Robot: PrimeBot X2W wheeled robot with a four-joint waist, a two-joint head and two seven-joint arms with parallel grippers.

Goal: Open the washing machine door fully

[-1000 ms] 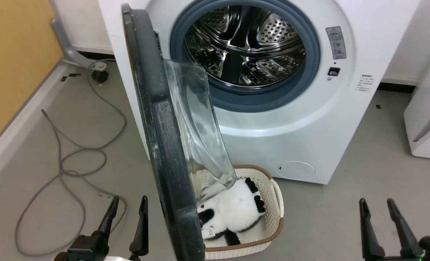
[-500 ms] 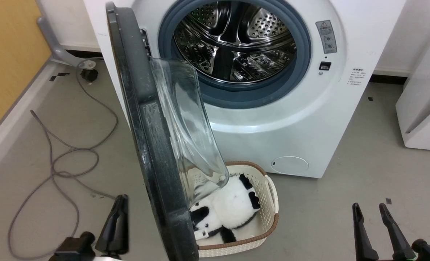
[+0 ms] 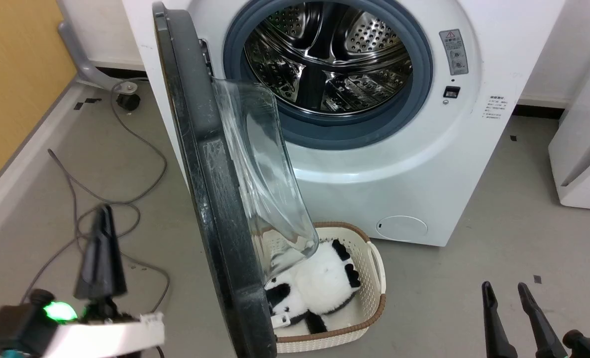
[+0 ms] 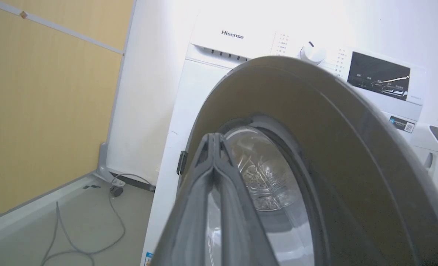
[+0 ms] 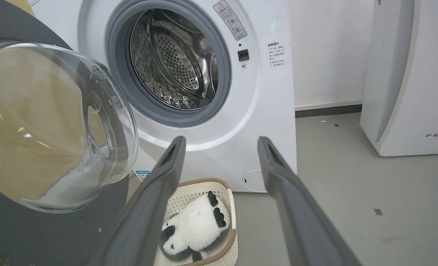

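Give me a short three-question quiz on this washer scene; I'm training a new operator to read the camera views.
1. True or false: the left gripper and the right gripper are both shut.
2. What lies in the basket on the floor in front of the washing machine? A) a towel B) a panda toy C) shoes
3. Short answer: which gripper is on the outer side of the washing machine door?
Key: 1 false, the right is open; 2 B; 3 the left.
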